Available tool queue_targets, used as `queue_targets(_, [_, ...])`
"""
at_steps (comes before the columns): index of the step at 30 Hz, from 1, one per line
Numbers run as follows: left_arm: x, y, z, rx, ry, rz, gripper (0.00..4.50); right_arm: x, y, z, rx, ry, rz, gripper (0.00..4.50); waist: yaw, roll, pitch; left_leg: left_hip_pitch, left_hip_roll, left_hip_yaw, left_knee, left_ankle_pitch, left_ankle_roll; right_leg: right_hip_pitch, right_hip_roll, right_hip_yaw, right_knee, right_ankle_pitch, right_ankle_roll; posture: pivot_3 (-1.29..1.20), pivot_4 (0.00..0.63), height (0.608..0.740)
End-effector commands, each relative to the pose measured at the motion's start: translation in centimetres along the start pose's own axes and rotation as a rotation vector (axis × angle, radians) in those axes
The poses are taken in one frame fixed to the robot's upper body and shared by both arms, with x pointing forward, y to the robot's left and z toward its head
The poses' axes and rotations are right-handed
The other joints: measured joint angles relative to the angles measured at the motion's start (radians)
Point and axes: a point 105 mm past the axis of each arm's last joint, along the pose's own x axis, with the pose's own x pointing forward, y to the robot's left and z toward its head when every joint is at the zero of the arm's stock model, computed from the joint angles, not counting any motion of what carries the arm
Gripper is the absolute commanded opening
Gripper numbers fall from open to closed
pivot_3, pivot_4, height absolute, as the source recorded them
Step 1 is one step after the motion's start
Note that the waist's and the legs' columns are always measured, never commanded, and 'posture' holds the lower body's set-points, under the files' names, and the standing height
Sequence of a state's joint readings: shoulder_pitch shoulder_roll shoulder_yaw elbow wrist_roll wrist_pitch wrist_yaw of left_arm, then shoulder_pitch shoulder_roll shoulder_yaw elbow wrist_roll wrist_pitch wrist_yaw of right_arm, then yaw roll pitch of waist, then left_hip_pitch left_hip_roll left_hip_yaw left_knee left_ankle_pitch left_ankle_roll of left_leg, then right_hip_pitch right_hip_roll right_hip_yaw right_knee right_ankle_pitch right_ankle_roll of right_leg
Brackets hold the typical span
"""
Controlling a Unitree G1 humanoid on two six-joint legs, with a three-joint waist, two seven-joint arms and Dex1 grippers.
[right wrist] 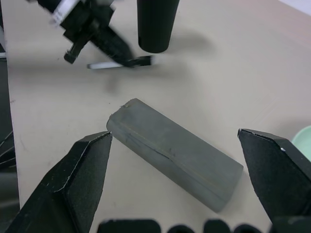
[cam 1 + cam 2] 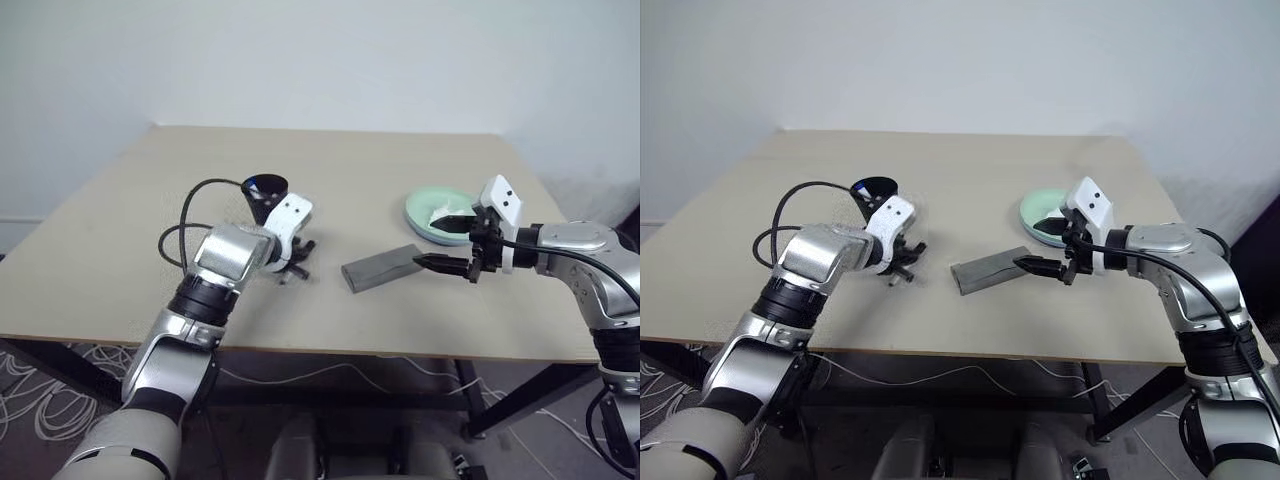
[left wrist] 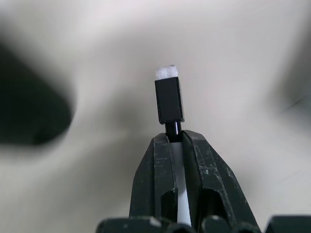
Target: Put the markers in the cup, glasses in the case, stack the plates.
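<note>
On the tan surface (image 2: 330,180) the left tool (image 3: 176,145) pinches a black-capped marker (image 3: 169,101) beside the cup (image 2: 265,195) — the right tool (image 1: 177,165) gapes over the closed case (image 1: 175,153).

Black-capped marker (image 3: 169,102) pinched beside black cup (image 2: 265,195); grey case (image 2: 383,268) closed.

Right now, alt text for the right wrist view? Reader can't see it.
The right gripper is open, its two black fingers on either side of the closed grey case lying on the tan table. Beyond it, the left gripper holds a black-capped marker beside the black cup.
</note>
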State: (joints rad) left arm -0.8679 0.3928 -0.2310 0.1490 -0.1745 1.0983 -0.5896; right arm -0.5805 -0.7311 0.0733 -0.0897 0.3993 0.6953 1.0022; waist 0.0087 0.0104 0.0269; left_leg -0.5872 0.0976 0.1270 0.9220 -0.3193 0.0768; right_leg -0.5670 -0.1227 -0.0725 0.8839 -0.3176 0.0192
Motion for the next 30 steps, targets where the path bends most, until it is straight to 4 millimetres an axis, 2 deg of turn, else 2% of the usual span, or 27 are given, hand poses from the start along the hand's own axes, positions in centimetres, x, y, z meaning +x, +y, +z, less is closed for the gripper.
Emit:
queue_targets(1, [-2.6, -0.1, 6.4, 0.057, -0.28, -0.015, 0.05, -0.4, -0.3, 1.5, -0.052, -0.033, -0.015, 4.5, -0.003, 0.0, 0.0, 0.0, 0.0, 0.001, 0.0, 0.0, 0.0, 0.0, 0.0, 0.001, 0.0, 0.0, 0.0, 0.0, 0.0, 0.639])
queue_targets(3, [-3.6, 1.0, 8.5, 0.082, -0.386, 0.042, 0.05, -0.4, -0.3, 1.5, -0.052, -0.034, -0.015, 4.5, -0.005, 0.0, 0.0, 0.0, 0.0, 0.001, 0.0, 0.002, 0.004, 0.0, 0.001, 0.001, 0.0, -0.001, 0.001, 0.0, 0.0, 0.639])
queue_targets(5, [-4.5, 3.1, 10.0, 0.054, -0.464, 0.153, 0.05, -0.4, -0.3, 1.5, -0.051, -0.035, -0.015, 4.5, -0.005, 0.0, 0.0, 0.001, 0.0, 0.001, 0.0, 0.002, 0.004, 0.0, 0.001, 0.001, 0.0, -0.002, 0.003, 0.0, 0.0, 0.639])
queue_targets(7, [-5.3, 5.6, 10.9, 0.072, -0.531, 0.302, 0.05, -0.4, -0.3, 1.5, -0.051, -0.036, -0.016, 4.5, -0.005, 0.0, 0.0, 0.001, 0.0, 0.0, -0.001, 0.0, 0.008, 0.0, 0.001, 0.0, 0.001, -0.002, 0.003, 0.0, 0.0, 0.639])
queue_targets(11, [-6.9, 8.9, 11.9, 0.03, -0.668, 0.487, 0.05, -0.4, -0.3, 1.5, -0.05, -0.039, -0.018, 4.5, -0.006, 0.0, 0.0, 0.002, 0.001, 0.0, -0.001, 0.0, 0.008, 0.001, 0.002, 0.0, 0.002, -0.002, 0.003, 0.0, 0.0, 0.639])
queue_targets(18, [-6.8, 12.1, 10.0, 0.004, -0.729, 0.657, 0.05, -0.3, -0.3, 1.6, -0.047, -0.044, -0.018, 4.5, -0.001, 0.0, 0.0, 0.001, 0.0, 0.003, 0.0, 0.002, 0.004, 0.001, 0.001, -0.001, 0.0, -0.002, 0.003, 0.0, 0.0, 0.639])
queue_targets(28, [-4.3, 12.5, 7.1, -0.014, -0.688, 0.632, 0.05, -0.2, -0.3, 1.8, -0.048, -0.049, -0.019, 4.5, -0.001, -0.001, 0.0, 0.0, 0.0, 0.005, 0.0, 0.0, 0.001, 0.001, 0.002, -0.001, 0.001, -0.002, 0.003, 0.0, 0.0, 0.639])
queue_targets(30, [-3.9, 12.4, 6.7, -0.006, -0.674, 0.622, 0.59, -0.2, -0.3, 1.8, -0.048, -0.05, -0.019, 4.5, -0.002, -0.001, 0.0, 0.0, 0.0, 0.005, 0.0, 0.001, 0.003, 0.001, 0.002, -0.002, 0.001, -0.002, 0.003, 0.0, 0.0, 0.639])
